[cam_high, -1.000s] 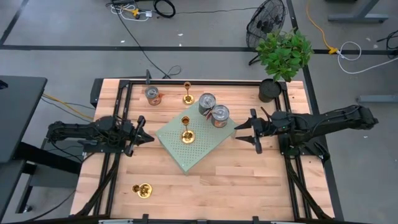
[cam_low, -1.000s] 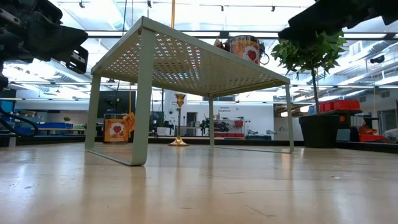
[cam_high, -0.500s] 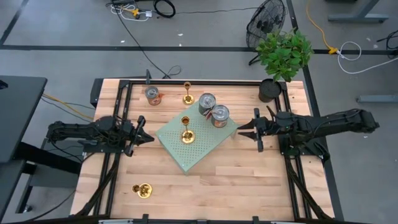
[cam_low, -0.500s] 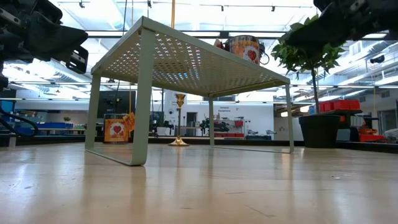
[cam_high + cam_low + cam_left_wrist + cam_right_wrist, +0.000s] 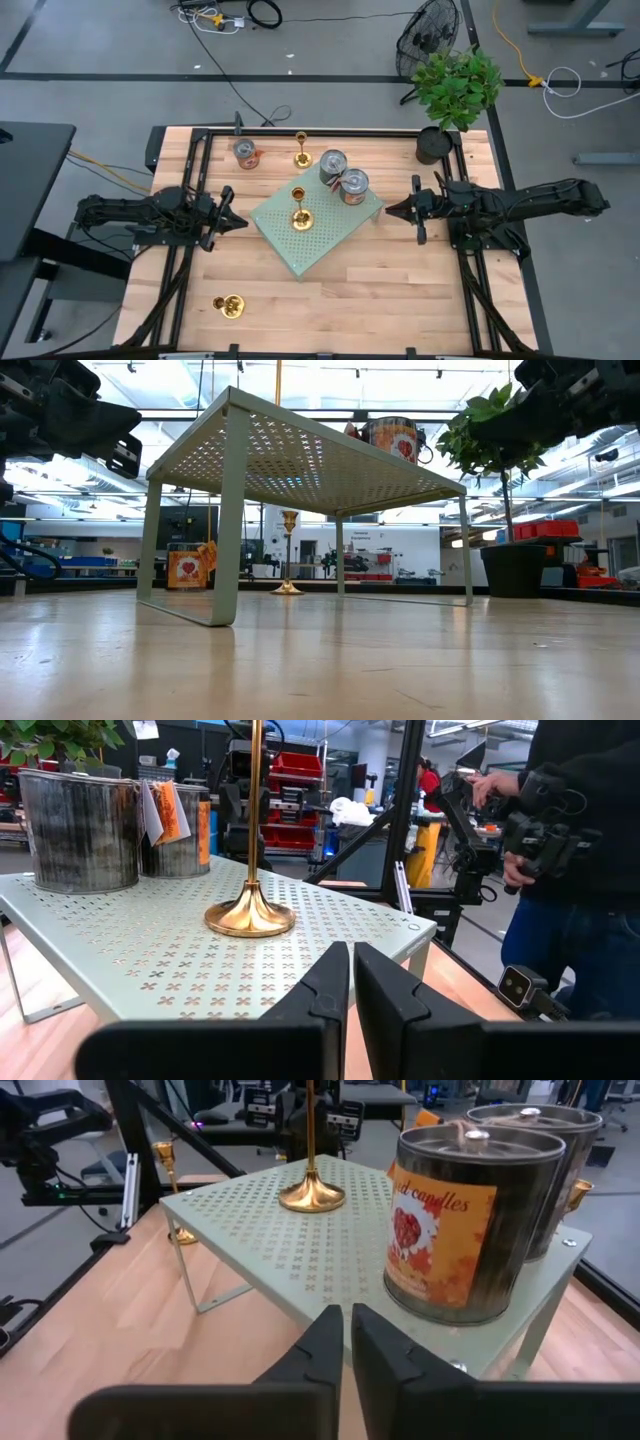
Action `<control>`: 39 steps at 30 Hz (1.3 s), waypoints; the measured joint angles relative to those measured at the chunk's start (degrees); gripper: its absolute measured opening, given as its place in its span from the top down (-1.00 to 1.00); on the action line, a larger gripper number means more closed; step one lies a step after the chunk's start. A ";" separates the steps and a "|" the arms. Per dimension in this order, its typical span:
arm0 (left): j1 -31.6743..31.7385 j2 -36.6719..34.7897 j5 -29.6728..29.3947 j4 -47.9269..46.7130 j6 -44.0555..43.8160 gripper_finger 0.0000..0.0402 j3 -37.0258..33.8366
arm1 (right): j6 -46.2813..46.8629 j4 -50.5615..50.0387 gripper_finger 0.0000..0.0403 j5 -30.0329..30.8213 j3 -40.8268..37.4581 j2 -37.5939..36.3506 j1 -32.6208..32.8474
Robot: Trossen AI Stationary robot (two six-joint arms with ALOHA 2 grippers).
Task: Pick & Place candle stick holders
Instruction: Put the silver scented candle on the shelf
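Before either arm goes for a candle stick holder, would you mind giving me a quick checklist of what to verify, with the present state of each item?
1. Left gripper empty and shut, beside the green rack: ok.
2. Right gripper empty and shut, apart from the two cans on the rack: ok.
3. Candle stick holder on the rack upright and free to grasp: ok.
4. Holder at the table's far edge upright, beside the lone can: ok.
5. Holder near the table's front upright: ok.
6. Jaws opened for a grasp: not ok, both need opening first.
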 joint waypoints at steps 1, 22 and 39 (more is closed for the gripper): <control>-0.02 0.00 0.00 0.00 0.00 0.87 0.00 | 0.00 0.01 0.89 0.00 -0.36 -0.33 0.00; 0.00 0.02 0.00 0.00 0.00 0.87 0.00 | 1.53 2.70 0.99 -0.11 -8.87 -6.84 -2.23; 0.00 0.00 0.00 0.00 0.02 0.87 0.00 | 1.49 4.19 0.99 -0.13 -12.91 -13.27 -2.23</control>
